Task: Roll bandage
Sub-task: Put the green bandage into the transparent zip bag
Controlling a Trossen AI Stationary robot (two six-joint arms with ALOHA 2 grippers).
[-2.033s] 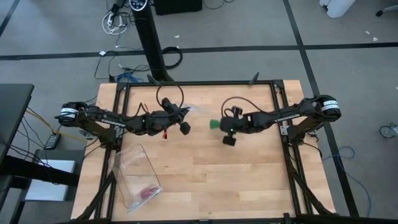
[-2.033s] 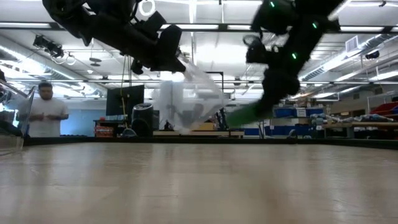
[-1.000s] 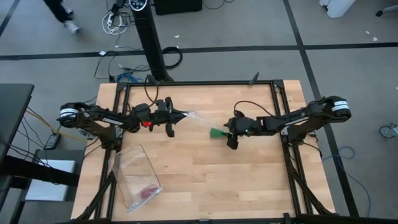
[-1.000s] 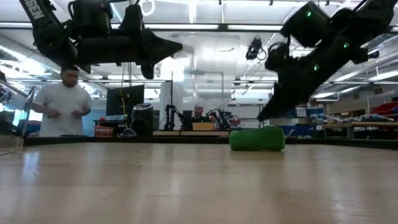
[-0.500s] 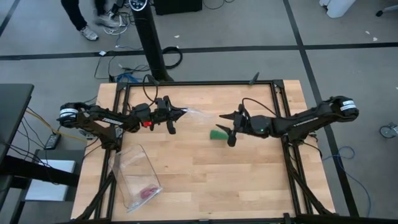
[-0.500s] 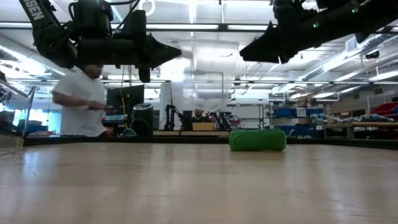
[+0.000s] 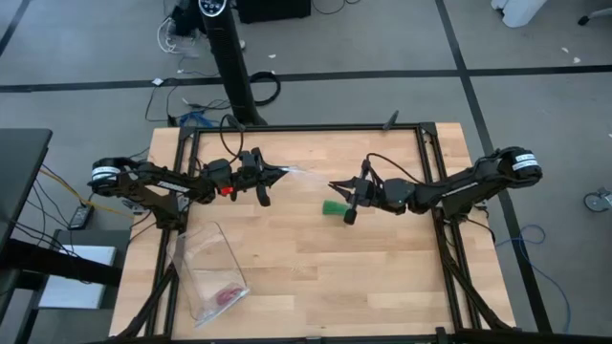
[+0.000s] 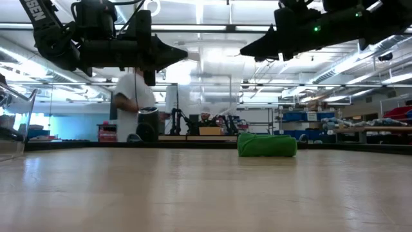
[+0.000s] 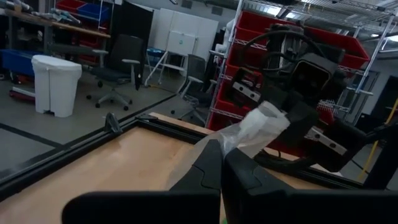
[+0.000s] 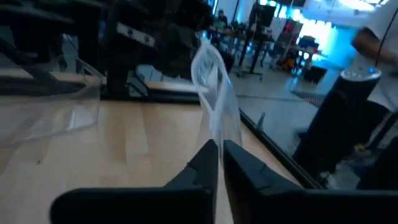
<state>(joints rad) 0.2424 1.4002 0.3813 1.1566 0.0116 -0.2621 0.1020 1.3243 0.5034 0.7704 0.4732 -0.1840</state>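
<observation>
The bandage (image 7: pixel 334 206) lies as a small green roll on the wooden table (image 7: pixel 306 277), near the middle and slightly toward the right arm's side; in the low view it rests flat on the tabletop (image 8: pixel 267 145), nothing touching it. Right gripper (image 7: pixel 335 187) is raised above the table, just beside and over the roll, fingers drawn together with only a thin slit between them and nothing held. Left gripper (image 7: pixel 280 173) is also raised, pinched onto a thin clear plastic bag (image 7: pixel 298 175) whose loose end trails toward the right gripper; in the left wrist view the crumpled film (image 9: pixel 252 130) stands up from the closed fingertips. A second clear bag (image 7: pixel 206 268) lies on the table's near left corner with a small pink item (image 7: pixel 228 295) inside. A person (image 8: pixel 134 103) stands in the room behind
</observation>
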